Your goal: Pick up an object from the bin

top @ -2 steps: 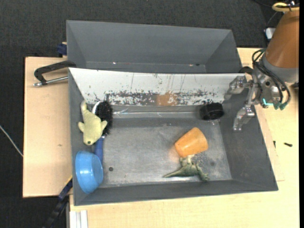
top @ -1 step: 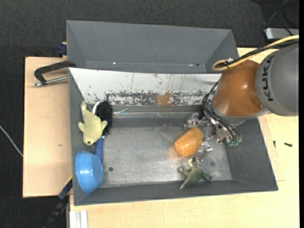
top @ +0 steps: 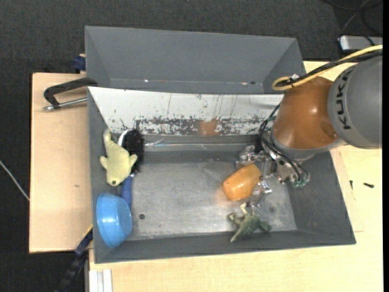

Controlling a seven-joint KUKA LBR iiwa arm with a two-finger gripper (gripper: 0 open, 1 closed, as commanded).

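My gripper (top: 256, 175) is low over the right half of the bin and stands open. One metal fingertip (top: 248, 157) is behind and the other (top: 262, 193) in front of the right end of an orange, rounded, egg-like thing (top: 239, 184) that lies on the bin floor. I cannot tell whether the fingers touch it. Just in front, near the bin's front wall, lies a small green toy dinosaur (top: 248, 225).
Along the left wall lie a yellow plush fish (top: 117, 162), a black brush head (top: 133, 145) and a blue bowl (top: 113, 219) with a blue handle (top: 126, 188) behind it. The arm's orange cover fills the right back corner.
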